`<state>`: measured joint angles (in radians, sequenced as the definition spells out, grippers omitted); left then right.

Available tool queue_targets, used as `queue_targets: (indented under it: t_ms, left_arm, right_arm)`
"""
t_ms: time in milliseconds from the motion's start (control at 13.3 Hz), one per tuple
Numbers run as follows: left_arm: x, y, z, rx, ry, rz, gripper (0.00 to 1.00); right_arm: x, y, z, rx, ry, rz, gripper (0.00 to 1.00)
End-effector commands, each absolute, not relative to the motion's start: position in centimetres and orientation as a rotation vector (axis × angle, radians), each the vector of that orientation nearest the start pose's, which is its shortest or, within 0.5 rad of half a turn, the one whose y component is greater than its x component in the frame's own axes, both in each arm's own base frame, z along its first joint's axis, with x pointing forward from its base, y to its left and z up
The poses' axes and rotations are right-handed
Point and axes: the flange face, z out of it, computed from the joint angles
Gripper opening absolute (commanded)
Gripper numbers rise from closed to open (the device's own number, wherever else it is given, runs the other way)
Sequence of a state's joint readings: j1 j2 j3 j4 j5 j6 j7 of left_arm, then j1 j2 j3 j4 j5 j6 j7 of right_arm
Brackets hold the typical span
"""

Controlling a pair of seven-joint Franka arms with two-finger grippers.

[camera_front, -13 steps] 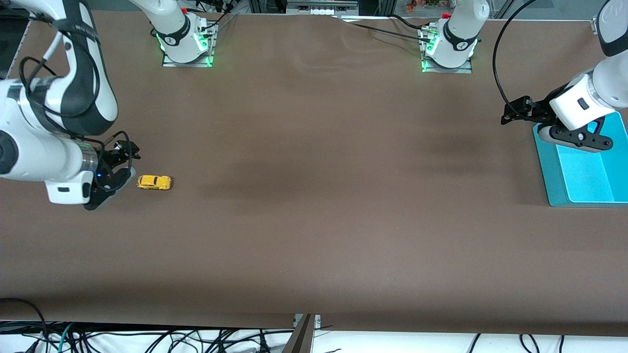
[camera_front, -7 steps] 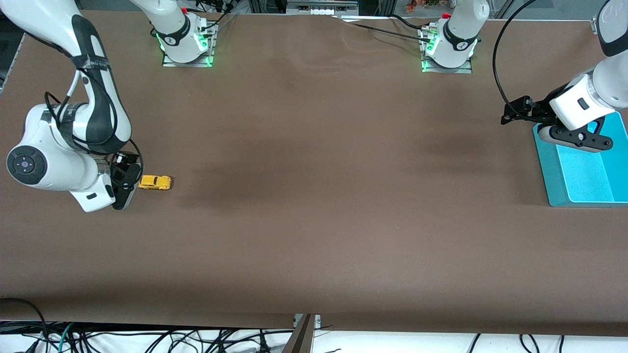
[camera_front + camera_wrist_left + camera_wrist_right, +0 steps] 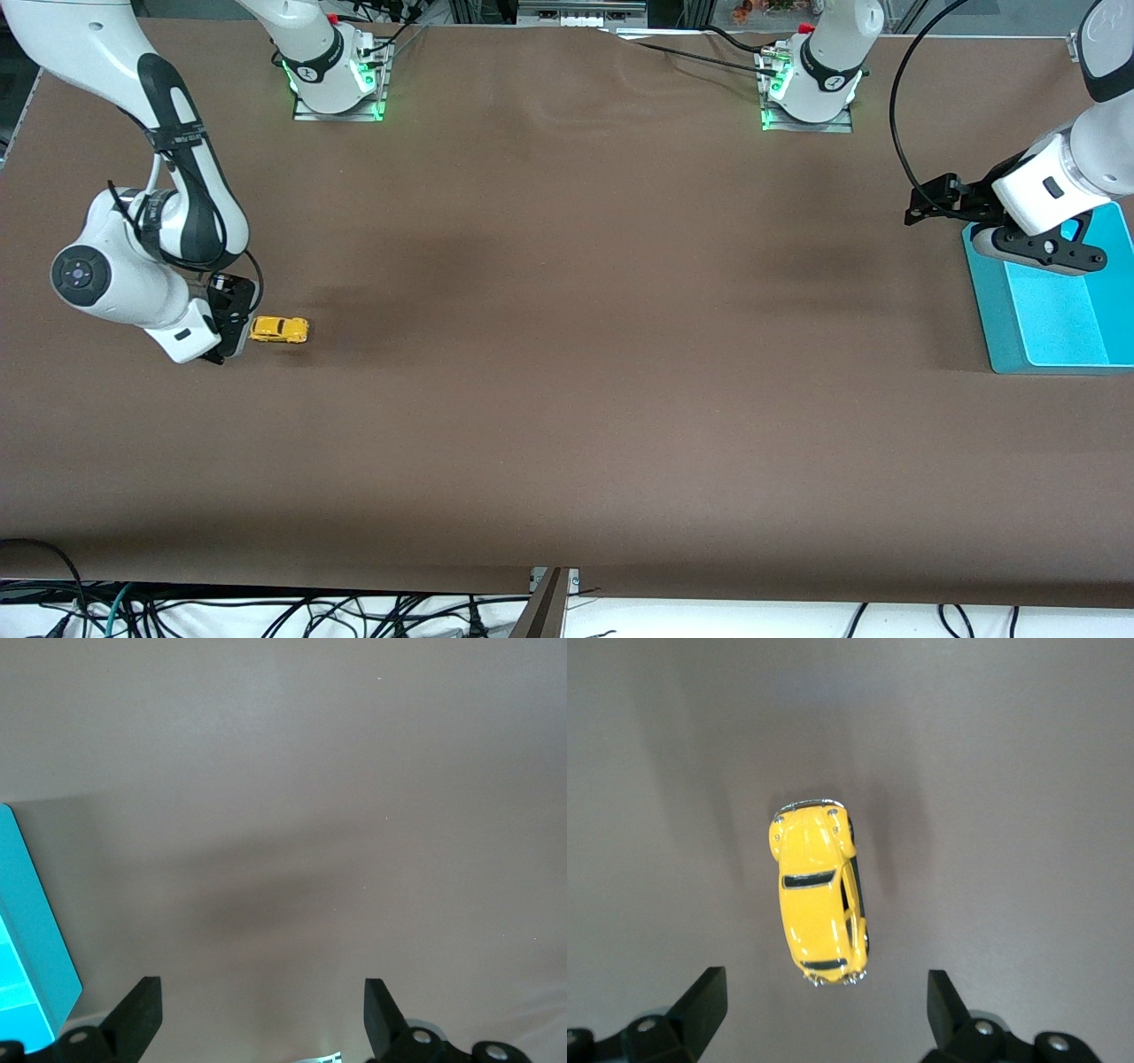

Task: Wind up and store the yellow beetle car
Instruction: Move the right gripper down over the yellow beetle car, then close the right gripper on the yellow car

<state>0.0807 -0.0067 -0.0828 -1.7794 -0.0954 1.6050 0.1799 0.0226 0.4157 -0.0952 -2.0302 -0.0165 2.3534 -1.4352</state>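
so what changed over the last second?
The right arm swung round and drew its wrist in, bringing the right gripper close beside the yellow beetle car, jaws open, nothing taken hold of. The car stayed where it was on the table. The left gripper waits open over the edge of the blue bin, unmoved.

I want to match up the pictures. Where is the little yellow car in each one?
Front view: the yellow beetle car sits on the brown table toward the right arm's end, just beside the open right gripper.
Right wrist view: the car fills the middle, on its wheels, ahead of the open fingers.
Left wrist view: not in it; only the table and the blue bin.
Shared landmark: the brown table.
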Motion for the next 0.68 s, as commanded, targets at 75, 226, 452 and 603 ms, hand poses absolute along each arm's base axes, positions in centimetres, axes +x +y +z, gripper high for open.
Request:
queue_targets:
  t_ms: [75,226,452,603]
  left_arm:
    - [54.3,-1.0,53.9,-3.260,0.297,0.259,1.00]
    - [54.3,-1.0,53.9,-3.260,0.297,0.259,1.00]
    - [54.3,-1.0,53.9,-3.260,0.297,0.259,1.00]
    - [54.3,-1.0,53.9,-3.260,0.297,0.259,1.00]
  right_arm:
    - [56.5,-4.0,23.1,-2.386,-2.029,0.083,0.99]
    - [56.1,-3.9,22.6,-2.383,-2.049,0.065,0.98]
    - [55.6,-3.6,21.8,-2.376,-2.085,0.035,0.89]
    - [55.7,-3.5,21.6,-2.355,-2.113,0.026,0.73]
